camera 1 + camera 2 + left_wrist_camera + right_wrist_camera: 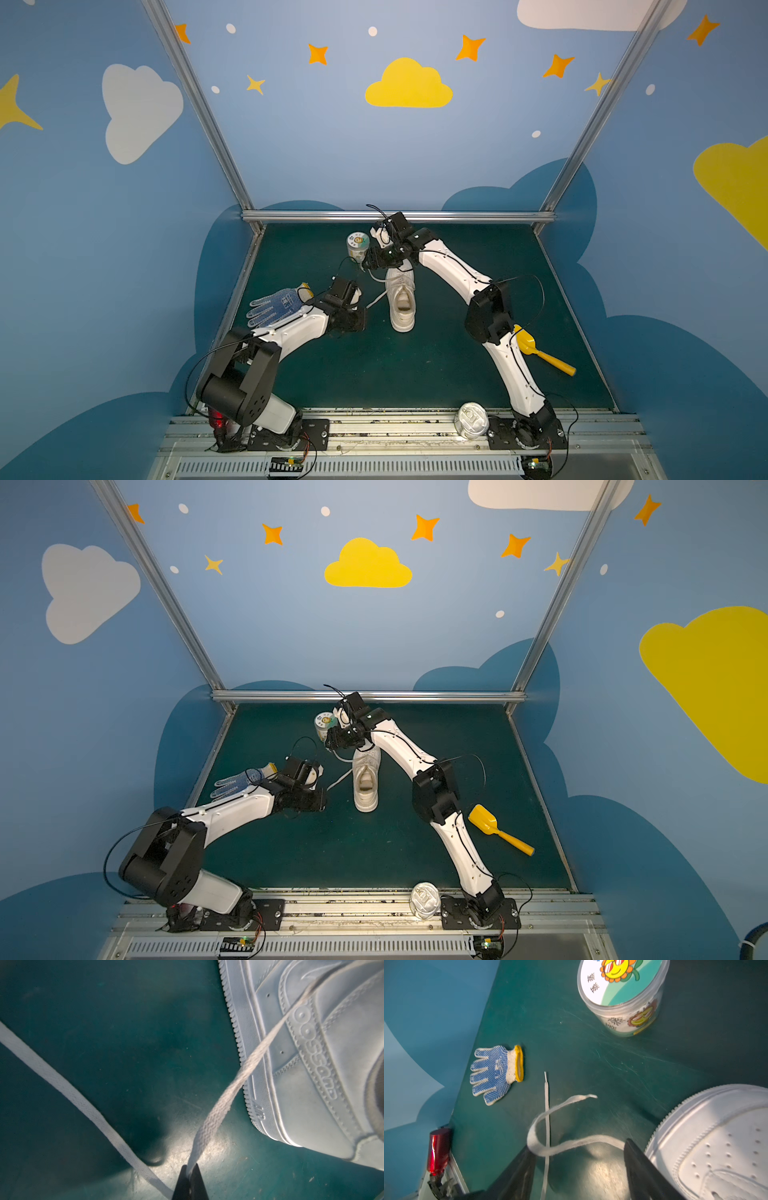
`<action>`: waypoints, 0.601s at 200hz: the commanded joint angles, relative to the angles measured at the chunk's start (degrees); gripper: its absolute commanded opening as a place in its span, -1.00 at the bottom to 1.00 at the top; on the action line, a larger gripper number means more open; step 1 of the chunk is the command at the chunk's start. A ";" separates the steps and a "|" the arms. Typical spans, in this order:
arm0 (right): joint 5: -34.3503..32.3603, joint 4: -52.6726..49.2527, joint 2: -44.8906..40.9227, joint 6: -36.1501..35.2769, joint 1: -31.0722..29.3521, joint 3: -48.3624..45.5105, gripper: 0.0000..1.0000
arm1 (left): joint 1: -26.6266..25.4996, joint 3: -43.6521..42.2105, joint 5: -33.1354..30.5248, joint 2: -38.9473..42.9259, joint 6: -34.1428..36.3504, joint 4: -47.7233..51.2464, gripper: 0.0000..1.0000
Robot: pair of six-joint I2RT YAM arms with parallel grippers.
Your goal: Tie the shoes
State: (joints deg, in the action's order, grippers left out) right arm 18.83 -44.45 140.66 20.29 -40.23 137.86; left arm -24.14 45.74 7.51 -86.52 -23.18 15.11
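Plainly white, the sneaker [402, 300] stands upright, thick-soled, its flat laces [239, 1078] untied

right arm [451, 266] covers toe of sneaker [402, 307].

The sneaker [311, 1064] upper is smooth, leather-like and faintly glossy, with embossed stitching; the sole edge is finely ribbed. The lace [218, 1105] is flat woven cloth. The table [104, 1043] is slightly shiny green and scratched. The glove [494, 1072] is knitted cloth with blue dots. The jar [629, 1018] is clear plastic.
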 commanded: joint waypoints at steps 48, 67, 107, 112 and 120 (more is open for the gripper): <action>3.59 -9.15 3.83 -2.10 0.77 4.30 0.37 | -0.12 0.56 0.05 0.77 0.31 0.84 -0.84; 1.43 -11.83 4.80 -4.10 0.79 5.25 0.39 | -0.12 0.68 0.14 0.72 0.30 0.88 -0.82; 8.45 -11.67 4.23 -4.76 1.31 4.33 0.37 | -0.12 0.86 0.05 0.48 0.22 0.79 -0.79; 8.73 -11.79 4.19 -5.04 1.38 4.42 0.37 | -0.08 0.85 0.14 0.35 0.20 0.73 -0.78; 9.44 -11.91 4.16 -5.31 1.40 4.28 0.37 | -0.20 0.93 0.14 0.26 0.14 0.71 -0.76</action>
State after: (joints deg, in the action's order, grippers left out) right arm 25.15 -54.46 144.75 16.99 -39.07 141.51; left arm -24.14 45.74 7.53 -86.52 -23.20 15.14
